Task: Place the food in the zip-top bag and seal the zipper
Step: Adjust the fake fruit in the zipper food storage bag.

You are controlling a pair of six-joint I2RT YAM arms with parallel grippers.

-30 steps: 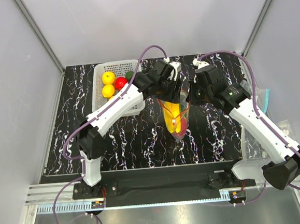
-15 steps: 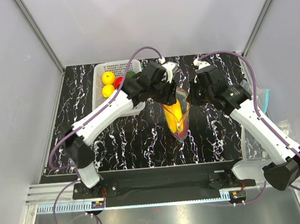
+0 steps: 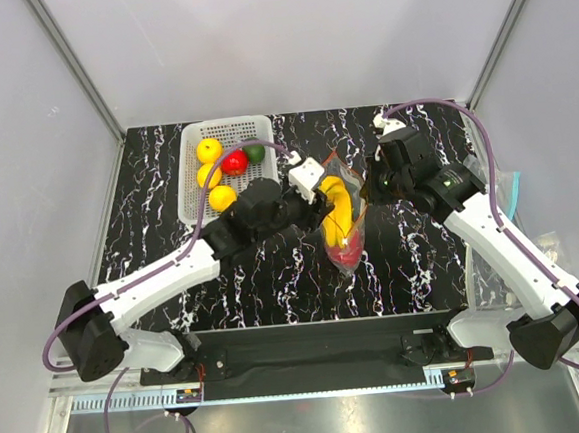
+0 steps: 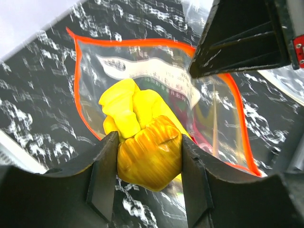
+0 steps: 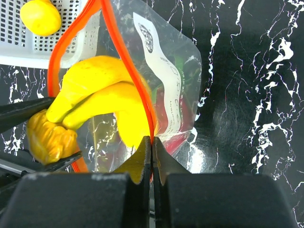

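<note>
The black, white-veined tabletop [image 3: 152,247] stands between grey walls [image 3: 23,147]. The left tool [image 4: 148,147] clamps one banana bunch [image 5: 95,80], half inside the zip-top bag [image 5: 175,80]. The right tool [image 5: 152,145] pinches its zipper [image 4: 133,42]. One red fruit [image 3: 345,256] is blurred by plastic. The far basket [image 3: 197,209] holds five fruits [image 3: 208,150].
</note>
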